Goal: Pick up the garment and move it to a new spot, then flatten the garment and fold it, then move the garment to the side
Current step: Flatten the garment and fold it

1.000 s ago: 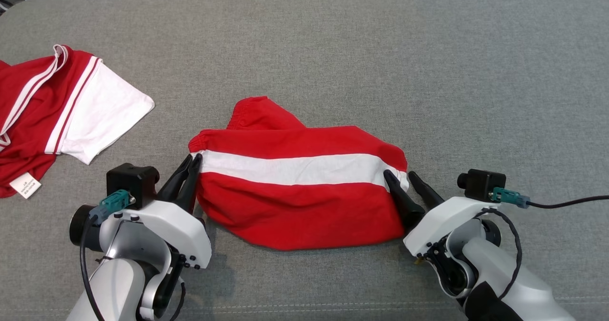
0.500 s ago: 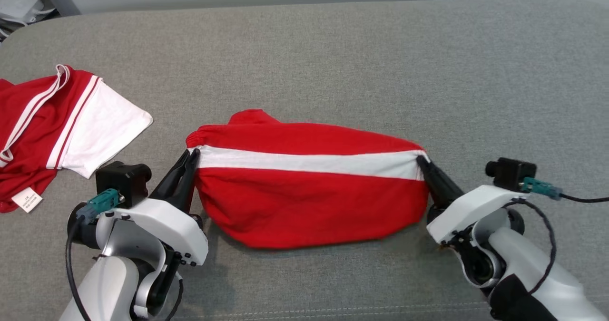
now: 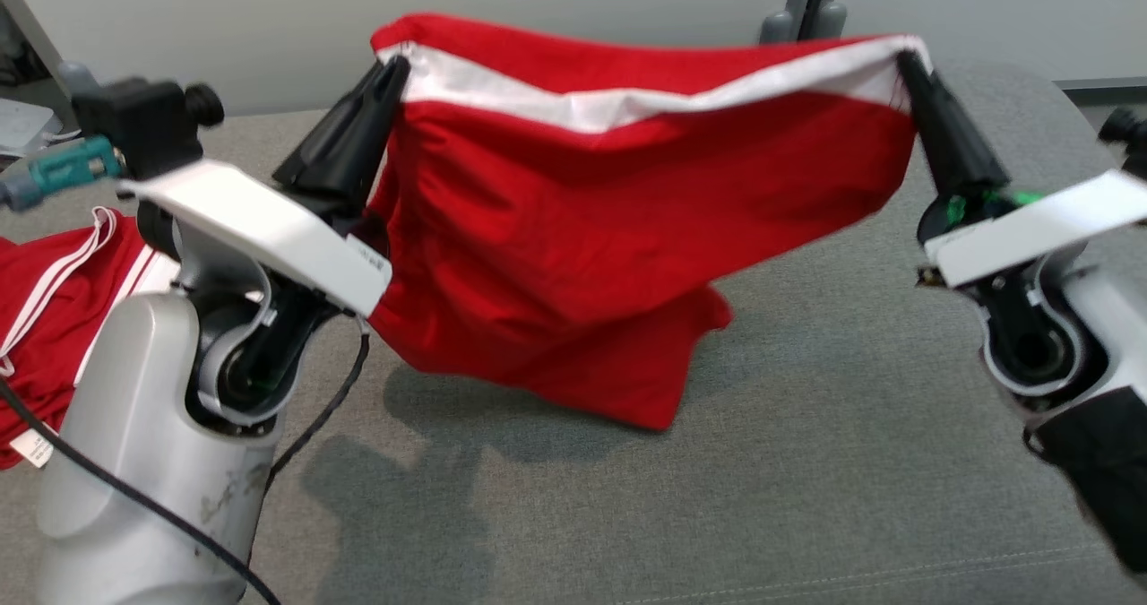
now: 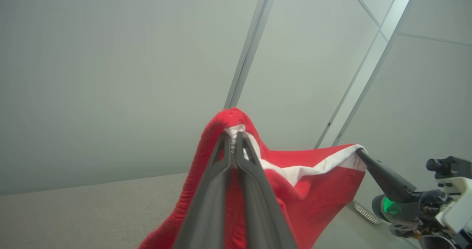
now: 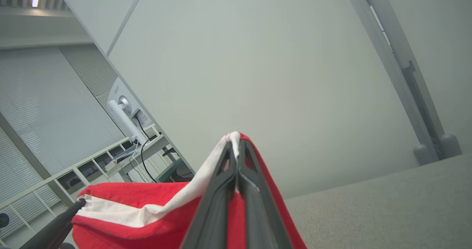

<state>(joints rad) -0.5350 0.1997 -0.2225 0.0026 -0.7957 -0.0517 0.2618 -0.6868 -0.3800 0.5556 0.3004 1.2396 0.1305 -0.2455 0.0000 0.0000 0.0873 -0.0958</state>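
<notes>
- At the far left of my head camera, a second red and white piece of clothing point(image 3: 54, 291) lies crumpled on the grey padded surface point(image 3: 806, 462). My left arm point(image 3: 134, 408) partly hides it.
- My left gripper point(image 3: 394, 69) is raised, and its two dark fingers are pressed together. They pinch the left end of the garment point(image 3: 627, 202).
- The garment is red, with one white stripe point(image 3: 582, 108). It hangs in the air between my two grippers, above the grey surface and in front of a pale wall point(image 3: 224, 22).
- Its long axis runs left to right across the head camera and is roughly level. The white stripe runs just below most of the top edge and sags a little in the middle.
- Below the stripe the red cloth drapes downward. It hangs deepest left of centre and narrows to a low corner near the middle.
- I cannot tell whether that low corner touches the grey surface or hangs just above it.
- My right gripper point(image 3: 907, 60) is raised to about the same height. Its fingers are closed tight on the right end of the garment, also at the white stripe.
</notes>
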